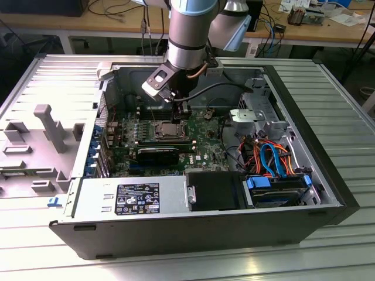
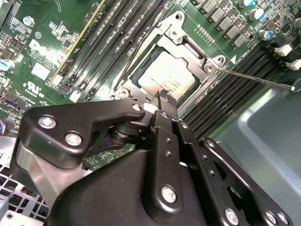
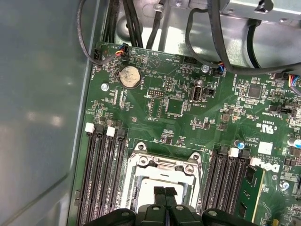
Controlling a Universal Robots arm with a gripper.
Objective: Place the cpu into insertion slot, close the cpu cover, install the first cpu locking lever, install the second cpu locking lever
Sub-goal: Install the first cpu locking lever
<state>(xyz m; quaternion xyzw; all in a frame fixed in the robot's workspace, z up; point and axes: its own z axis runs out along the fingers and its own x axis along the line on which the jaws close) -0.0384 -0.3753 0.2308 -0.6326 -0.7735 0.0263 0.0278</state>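
Note:
My gripper [image 1: 181, 111] hangs inside the open computer case, just above the insertion slot [image 1: 170, 130] on the green board. In both wrist views the cpu [image 2: 167, 76] [image 3: 149, 188] lies flat in the slot, silvery top up. The cpu cover [image 2: 169, 42] lies down around it as a silver frame. My gripper [image 2: 165, 100] [image 3: 165, 192] is shut with nothing between its tips, which hover over the chip's edge. One thin locking lever [image 2: 256, 80] sticks out sideways over the memory slots. A second lever [image 2: 136, 54] runs along the socket's other side.
Black memory slots [image 3: 103, 179] [image 3: 228, 183] flank the socket on both sides. The grey case wall [image 3: 42, 113] stands close beside them. Black cables [image 3: 211, 42] cross the board's far end. A power supply [image 1: 135, 199] and a drive cage with coloured cables [image 1: 272, 158] fill the case front.

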